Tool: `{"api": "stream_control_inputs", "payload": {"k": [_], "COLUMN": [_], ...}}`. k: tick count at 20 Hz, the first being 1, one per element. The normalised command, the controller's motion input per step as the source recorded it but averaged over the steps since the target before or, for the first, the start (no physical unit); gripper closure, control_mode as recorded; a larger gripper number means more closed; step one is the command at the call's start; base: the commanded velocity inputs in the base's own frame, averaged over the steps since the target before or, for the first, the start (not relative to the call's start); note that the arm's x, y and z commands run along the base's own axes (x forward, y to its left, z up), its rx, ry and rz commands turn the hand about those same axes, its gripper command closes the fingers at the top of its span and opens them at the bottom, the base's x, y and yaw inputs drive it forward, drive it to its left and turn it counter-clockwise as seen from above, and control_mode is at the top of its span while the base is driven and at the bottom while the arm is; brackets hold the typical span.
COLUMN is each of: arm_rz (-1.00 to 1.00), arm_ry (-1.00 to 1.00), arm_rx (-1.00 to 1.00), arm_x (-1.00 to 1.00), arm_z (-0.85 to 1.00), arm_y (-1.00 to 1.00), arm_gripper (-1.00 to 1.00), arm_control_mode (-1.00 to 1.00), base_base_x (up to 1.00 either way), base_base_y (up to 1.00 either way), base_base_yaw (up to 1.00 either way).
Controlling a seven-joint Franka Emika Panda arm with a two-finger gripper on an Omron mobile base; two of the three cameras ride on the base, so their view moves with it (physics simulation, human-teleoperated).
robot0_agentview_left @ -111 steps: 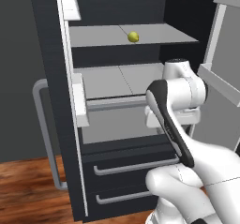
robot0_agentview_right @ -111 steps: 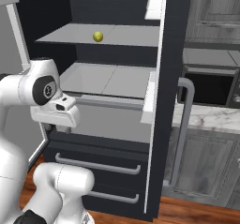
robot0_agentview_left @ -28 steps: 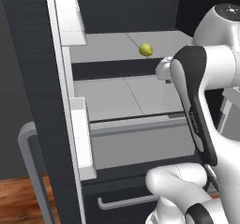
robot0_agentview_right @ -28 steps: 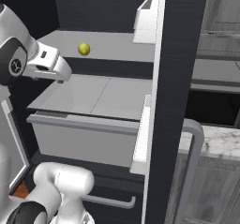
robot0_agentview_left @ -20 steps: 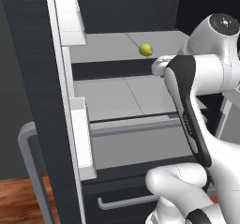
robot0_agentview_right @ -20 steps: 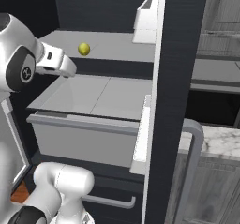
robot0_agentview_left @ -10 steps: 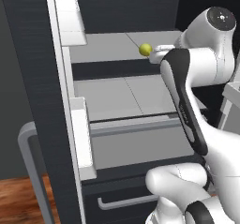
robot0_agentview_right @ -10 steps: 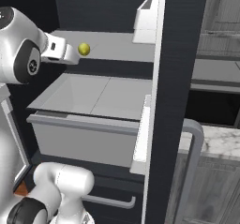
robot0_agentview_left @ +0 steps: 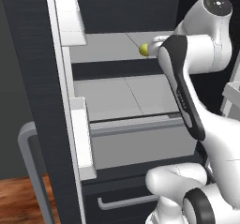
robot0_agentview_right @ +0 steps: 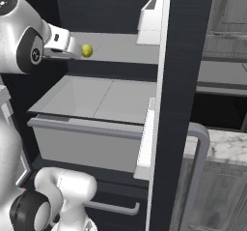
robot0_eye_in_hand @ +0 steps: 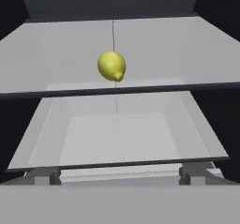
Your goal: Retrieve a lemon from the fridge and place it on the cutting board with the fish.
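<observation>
The lemon [robot0_eye_in_hand: 111,66] lies near the front edge of the upper pale grey shelf [robot0_eye_in_hand: 164,45] inside the open fridge [robot0_agentview_right: 185,56]. In the hand view it sits just above centre, straight ahead of my gripper [robot0_eye_in_hand: 119,176], whose fingertips [robot0_eye_in_hand: 44,175] stand far apart, open and empty. From the right base view my gripper [robot0_agentview_right: 72,46] is level with the shelf, just left of the lemon [robot0_agentview_right: 87,50] and a short gap from it. In the left base view the lemon [robot0_agentview_left: 143,49] peeks out beside my forearm, which hides the fingers.
Below the shelf a pale grey drawer [robot0_agentview_right: 82,138] sits shut. White door bins [robot0_agentview_left: 82,138] [robot0_agentview_right: 149,15] hang on both open doors. Grey bar handles [robot0_agentview_left: 30,171] [robot0_agentview_right: 198,167] flank me. A white marbled counter [robot0_agentview_right: 226,148] lies to the right.
The hand has swung in toward the shelf and closed most of the distance to the lemon. The jaws stayed open; the lemon has not moved.
</observation>
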Motion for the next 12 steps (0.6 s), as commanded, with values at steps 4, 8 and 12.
{"api": "stream_control_inputs", "payload": {"k": [4,8,12], "arm_rz": [0.00,0.00,0.00], "arm_ry": [-0.03,0.00,0.00], "arm_rx": [0.00,0.00,0.00], "arm_x": [0.38,0.51,0.57], "arm_z": [-0.15,-0.12,-0.13], "arm_y": [0.00,0.00,0.00], "arm_gripper": [-1.00,-1.00,-1.00], "arm_control_mode": [-1.00,-1.00,-1.00], "base_base_x": [0.00,0.00,0.00], "base_base_y": [0.00,0.00,0.00], "base_base_yaw": [0.00,0.00,0.00]}}
